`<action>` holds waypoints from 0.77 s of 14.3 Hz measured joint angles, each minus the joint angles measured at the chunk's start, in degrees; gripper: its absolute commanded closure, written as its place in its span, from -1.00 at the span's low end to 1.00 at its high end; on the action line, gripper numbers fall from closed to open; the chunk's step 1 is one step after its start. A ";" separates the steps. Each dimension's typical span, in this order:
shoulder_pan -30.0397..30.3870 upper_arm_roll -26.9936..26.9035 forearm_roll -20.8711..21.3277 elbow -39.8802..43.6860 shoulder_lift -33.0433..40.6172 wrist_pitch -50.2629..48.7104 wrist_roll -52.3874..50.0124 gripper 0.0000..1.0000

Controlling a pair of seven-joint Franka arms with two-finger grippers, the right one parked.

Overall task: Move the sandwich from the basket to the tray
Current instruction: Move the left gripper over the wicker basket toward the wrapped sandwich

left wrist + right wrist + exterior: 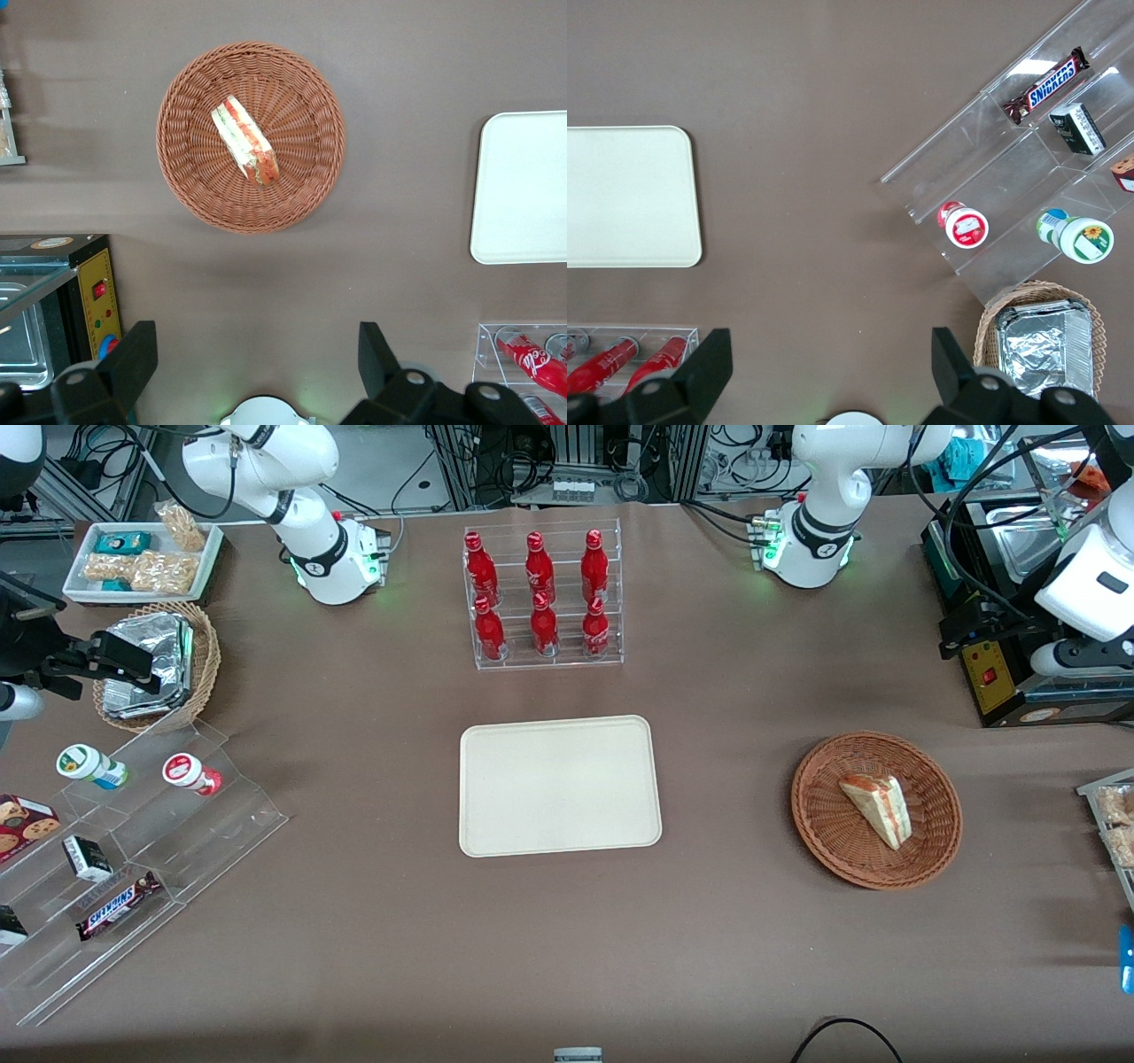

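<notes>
The sandwich (879,808), a pale wedge with red and green layers, lies in the reddish-brown wicker basket (828,841) toward the working arm's end of the table. The cream-beige tray (558,784) lies flat at the table's middle and holds nothing. My left gripper (961,638) hangs high by the black appliance, farther from the front camera than the basket. In the left wrist view the gripper (255,354) is open and holds nothing, well apart from the sandwich (246,140), the basket (301,115) and the tray (523,186).
A clear rack of red bottles (543,598) stands farther from the front camera than the tray. A black appliance with a yellow panel (1001,682) stands near the basket. A tiered clear stand with snacks (133,841) and a tan basket of foil packs (168,660) are toward the parked arm's end.
</notes>
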State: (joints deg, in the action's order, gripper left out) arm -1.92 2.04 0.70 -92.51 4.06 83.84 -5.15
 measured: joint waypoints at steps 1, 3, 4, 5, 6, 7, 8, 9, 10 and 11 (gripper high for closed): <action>0.00 -0.05 0.00 0.03 0.01 -0.01 0.00 -1.00; 0.00 -0.09 0.00 0.33 0.02 -0.01 0.00 -1.00; 0.00 -0.10 0.00 0.51 0.02 -0.02 0.00 -1.00; 0.00 -0.11 0.00 0.61 0.02 -0.03 0.00 -1.00; 0.00 -0.11 0.00 0.62 0.02 -0.03 0.00 -1.00; 0.00 -0.12 0.00 0.62 0.02 -0.04 0.00 -1.00; 0.00 -0.12 0.00 0.62 0.02 -0.04 0.00 -1.00; 0.00 -0.14 0.00 0.62 0.02 -0.04 0.00 -1.00; 0.00 -0.15 0.00 0.62 0.01 -0.04 0.00 -1.00; 0.00 -0.15 0.00 0.62 -0.02 -0.04 0.00 -1.00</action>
State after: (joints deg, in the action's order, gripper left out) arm -1.91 1.89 0.70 -91.88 4.04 83.80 -5.15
